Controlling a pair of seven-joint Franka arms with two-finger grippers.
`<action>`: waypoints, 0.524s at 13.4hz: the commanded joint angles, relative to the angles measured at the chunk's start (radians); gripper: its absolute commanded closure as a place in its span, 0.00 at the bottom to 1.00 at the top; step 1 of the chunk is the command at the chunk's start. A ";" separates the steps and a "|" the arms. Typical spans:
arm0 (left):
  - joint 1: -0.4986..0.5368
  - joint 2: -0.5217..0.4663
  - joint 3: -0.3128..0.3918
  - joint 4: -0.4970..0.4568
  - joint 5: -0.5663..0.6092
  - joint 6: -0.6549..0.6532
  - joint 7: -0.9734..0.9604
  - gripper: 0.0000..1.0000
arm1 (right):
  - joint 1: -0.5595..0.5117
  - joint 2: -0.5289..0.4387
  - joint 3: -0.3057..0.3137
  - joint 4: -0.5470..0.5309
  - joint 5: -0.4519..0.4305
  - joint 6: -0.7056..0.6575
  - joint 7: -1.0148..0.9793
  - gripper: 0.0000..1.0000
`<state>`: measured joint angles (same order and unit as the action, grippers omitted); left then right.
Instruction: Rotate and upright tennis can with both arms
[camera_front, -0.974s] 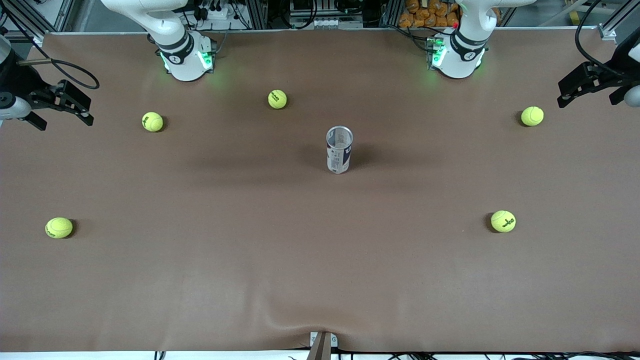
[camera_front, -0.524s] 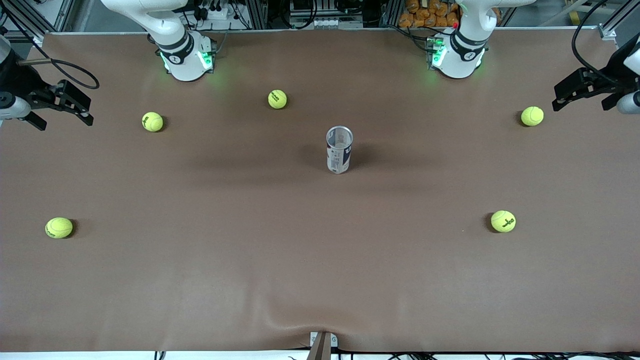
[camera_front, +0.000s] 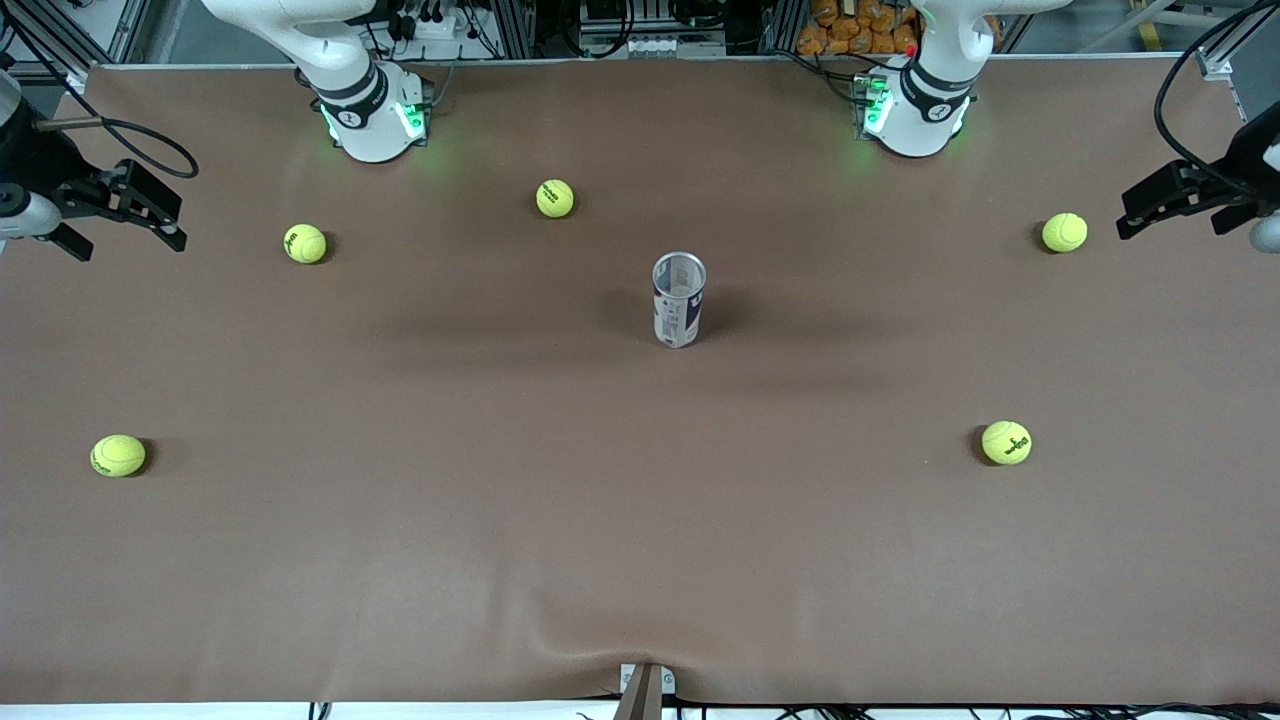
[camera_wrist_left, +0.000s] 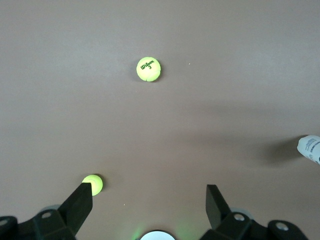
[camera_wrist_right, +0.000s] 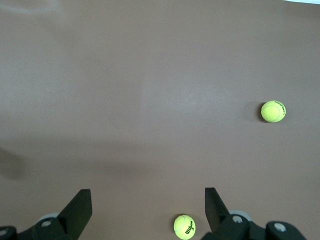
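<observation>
The tennis can (camera_front: 679, 300) stands upright at the middle of the table, open silvery rim up, white and dark-blue label on its side. Its edge also shows in the left wrist view (camera_wrist_left: 310, 148). My left gripper (camera_front: 1170, 228) hangs open and empty over the left arm's end of the table, well away from the can; its own view shows it (camera_wrist_left: 147, 192) with the jaws wide apart. My right gripper (camera_front: 130, 245) hangs open and empty over the right arm's end, also well away from the can, and shows wide open in its own view (camera_wrist_right: 147, 197).
Several yellow-green tennis balls lie scattered on the brown table: one (camera_front: 555, 198) near the right arm's base, one (camera_front: 305, 243), one (camera_front: 1064, 232) beside the left gripper, and two nearer the camera (camera_front: 1006, 442) (camera_front: 118, 455). The arms' green-lit bases (camera_front: 372, 115) (camera_front: 910, 110) stand farthest from the camera.
My left gripper has shifted a little over its end of the table. The right gripper has barely moved. The can and the balls have not moved.
</observation>
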<state>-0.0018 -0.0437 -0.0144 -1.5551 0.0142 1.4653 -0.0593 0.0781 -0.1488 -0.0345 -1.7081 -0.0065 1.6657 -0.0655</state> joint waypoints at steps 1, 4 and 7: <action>0.002 -0.016 -0.002 -0.014 -0.011 0.015 0.016 0.00 | 0.006 -0.003 -0.004 0.010 0.013 -0.003 0.016 0.00; 0.000 -0.018 -0.002 -0.014 -0.007 0.020 0.015 0.00 | 0.006 -0.003 -0.004 0.010 0.013 -0.003 0.015 0.00; -0.001 -0.015 -0.002 -0.013 -0.005 0.020 0.015 0.00 | 0.006 -0.003 -0.004 0.010 0.013 -0.003 0.016 0.00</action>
<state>-0.0030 -0.0438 -0.0160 -1.5555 0.0142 1.4724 -0.0593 0.0781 -0.1488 -0.0345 -1.7081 -0.0065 1.6658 -0.0655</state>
